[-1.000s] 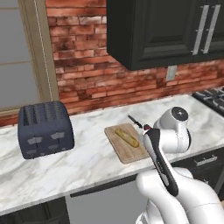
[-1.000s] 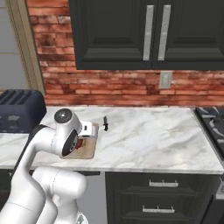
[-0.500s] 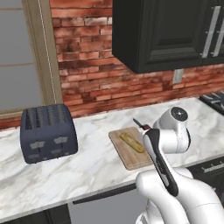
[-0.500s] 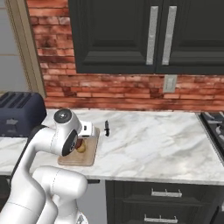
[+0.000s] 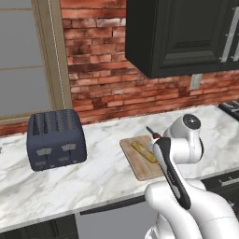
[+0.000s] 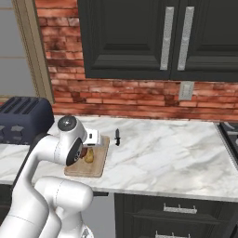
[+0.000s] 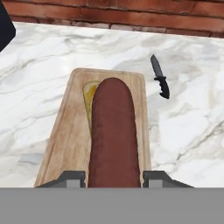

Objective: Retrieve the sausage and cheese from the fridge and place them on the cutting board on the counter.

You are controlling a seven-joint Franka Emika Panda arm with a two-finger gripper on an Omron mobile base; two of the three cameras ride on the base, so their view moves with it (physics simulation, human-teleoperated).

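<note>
Gripper (image 7: 113,177) clamped half-wide around the near end of the sausage (image 7: 113,131), carried lengthwise above the cutting board (image 7: 70,135) and over the yellow piece already there; likely light, stiff, smooth and roll-prone, so best gripped across its width.

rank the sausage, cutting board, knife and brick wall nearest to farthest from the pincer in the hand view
1. sausage, gripped in the pincer
2. cutting board, directly beneath
3. knife, on the marble beyond, right of the board
4. brick wall, farthest back
</note>
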